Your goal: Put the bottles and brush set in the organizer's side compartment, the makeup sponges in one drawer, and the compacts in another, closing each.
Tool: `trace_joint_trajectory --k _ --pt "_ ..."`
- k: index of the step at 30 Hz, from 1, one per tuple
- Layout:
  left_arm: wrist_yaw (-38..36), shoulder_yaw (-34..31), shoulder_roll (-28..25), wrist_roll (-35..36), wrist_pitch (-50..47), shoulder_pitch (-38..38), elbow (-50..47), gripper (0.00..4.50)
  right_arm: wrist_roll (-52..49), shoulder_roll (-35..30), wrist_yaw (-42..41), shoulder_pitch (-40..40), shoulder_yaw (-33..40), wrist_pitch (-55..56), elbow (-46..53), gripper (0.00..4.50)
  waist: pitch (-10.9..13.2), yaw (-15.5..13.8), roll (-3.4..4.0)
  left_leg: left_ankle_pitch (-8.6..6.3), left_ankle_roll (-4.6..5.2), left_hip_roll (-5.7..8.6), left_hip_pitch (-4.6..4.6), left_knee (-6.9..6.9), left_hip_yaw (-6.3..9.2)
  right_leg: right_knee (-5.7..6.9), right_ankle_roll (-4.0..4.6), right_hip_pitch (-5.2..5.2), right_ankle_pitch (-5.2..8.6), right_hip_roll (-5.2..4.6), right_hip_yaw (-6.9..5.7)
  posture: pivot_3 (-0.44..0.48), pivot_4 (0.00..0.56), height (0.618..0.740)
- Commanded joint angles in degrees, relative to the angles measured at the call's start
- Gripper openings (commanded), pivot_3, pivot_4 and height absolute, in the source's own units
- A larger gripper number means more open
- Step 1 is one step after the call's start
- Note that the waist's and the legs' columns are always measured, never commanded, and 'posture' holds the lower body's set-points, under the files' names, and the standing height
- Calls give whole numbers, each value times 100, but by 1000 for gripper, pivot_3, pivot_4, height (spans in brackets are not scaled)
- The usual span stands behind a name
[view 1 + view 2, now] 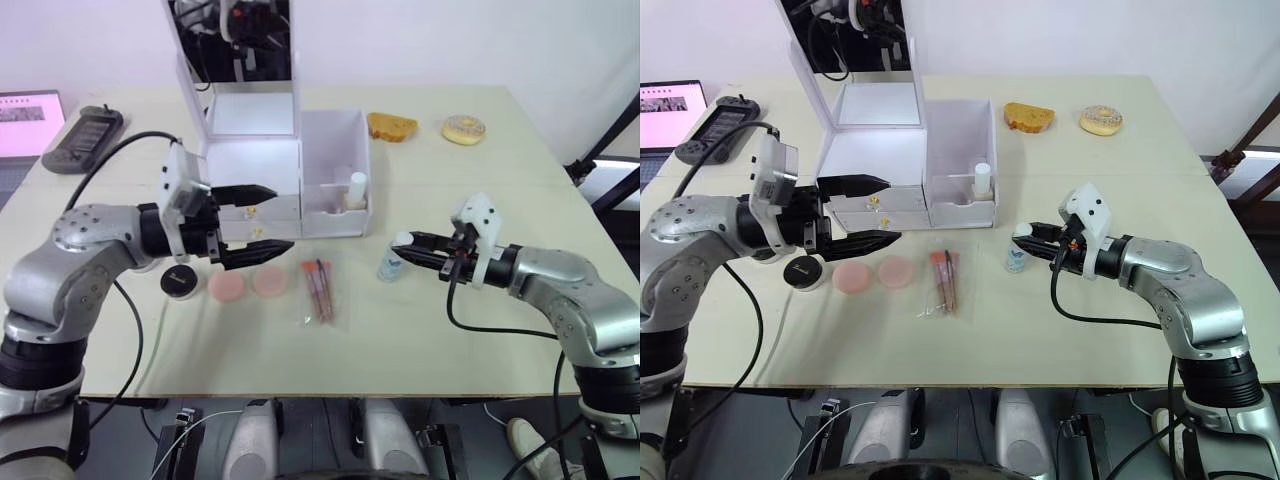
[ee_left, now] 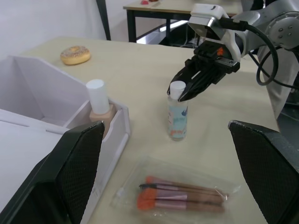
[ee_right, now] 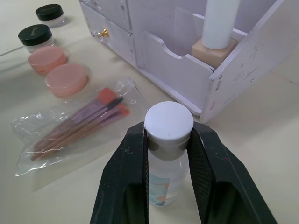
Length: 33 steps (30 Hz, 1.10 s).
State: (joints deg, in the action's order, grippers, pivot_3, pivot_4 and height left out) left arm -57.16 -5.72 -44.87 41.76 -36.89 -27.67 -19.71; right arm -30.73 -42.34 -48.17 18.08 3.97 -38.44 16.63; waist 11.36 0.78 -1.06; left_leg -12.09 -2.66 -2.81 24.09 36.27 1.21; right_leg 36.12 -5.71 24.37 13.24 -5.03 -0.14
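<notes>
The right gripper (image 3: 168,140) is clamped on the neck of the clear bottle (image 3: 164,179), just under its white cap, and the bottle stands upright on the table (image 1: 480,330) a little in front of the organizer (image 1: 290,175). Beside it lies the brush set (image 1: 318,290) in its clear sleeve, flat on the table, and further along sit the two makeup sponges (image 1: 247,284), side by side and touching the tabletop in front of the drawers. The beige bottle (image 1: 356,190) stands upright inside the side compartment (image 1: 335,150), near its front wall. The left gripper (image 1: 255,220) hovers before the drawers with its fingers spread wide, grasping nothing. Two black-lidded compacts (image 3: 37,25) rest near the sponges. At the far edge lie a doughnut (image 1: 464,129) and a pastry (image 1: 391,126).
</notes>
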Motion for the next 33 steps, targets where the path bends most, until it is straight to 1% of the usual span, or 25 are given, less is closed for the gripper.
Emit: trace_joint_trajectory --k 1,3,5,9,11,14,18,25,29,33 --pt "-6 -230 -50 -20 142 78 -13 4500 -210 -82 -139 258 191 -2 214 652 0 6 1 0 0 0 0 0 0 0 0 0 0 0 0 0 150 740" --pt "-50 -329 -130 -135 261 269 92 4500 -240 -140 -200 525 157 -43 292 652 1 17 1 0 0 0 0 0 0 0 0 0 0 0 1 0 150 740" --pt "-66 -480 -174 -189 377 482 189 4500 -474 -139 -189 890 124 -405 362 652 1 44 2 0 0 -1 -3 0 -1 0 2 1 -1 0 2 0 150 740" --pt "-75 -814 -313 -309 563 950 287 4500 -586 -27 -185 1768 -164 -736 408 652 1 19 2 0 0 -12 -4 -4 1 3 10 7 -6 12 2 0 150 740" --pt "-59 -996 -349 -325 631 1209 264 4500 -646 45 -246 2206 -301 -899 273 652 1 19 3 0 0 -13 -4 -5 1 1 11 8 -5 12 2 0 150 740" --pt "40 -1249 -335 -353 698 1575 145 4500 -458 185 -359 2859 -608 -875 -158 652 1 9 2 0 0 -13 0 -5 0 -3 12 9 -5 11 2 0 150 740" --pt "292 -1555 -196 -297 707 2086 -212 4500 175 530 -523 3736 -1142 -320 -1214 652 2 23 3 0 0 -13 3 -4 -2 -3 13 12 -7 9 2 0 150 740" --pt "672 -1984 26 -90 671 2619 -737 4500 858 1175 -828 4482 -1505 541 -2751 652 2 24 4 0 0 -13 6 -8 -4 -3 15 17 -8 11 3 0 150 740" --pt "780 -2271 95 63 722 2808 -931 4500 1216 1393 -1074 4608 -1706 928 -3366 652 2 20 4 0 0 -14 6 -11 -4 -1 15 20 -8 12 2 0 150 740" --pt "831 -2430 122 177 750 2957 -1082 4500 1468 1578 -1173 4717 -1727 1199 -3840 652 2 30 5 0 0 -14 6 -11 -5 -2 15 20 -9 12 3 0 150 740"
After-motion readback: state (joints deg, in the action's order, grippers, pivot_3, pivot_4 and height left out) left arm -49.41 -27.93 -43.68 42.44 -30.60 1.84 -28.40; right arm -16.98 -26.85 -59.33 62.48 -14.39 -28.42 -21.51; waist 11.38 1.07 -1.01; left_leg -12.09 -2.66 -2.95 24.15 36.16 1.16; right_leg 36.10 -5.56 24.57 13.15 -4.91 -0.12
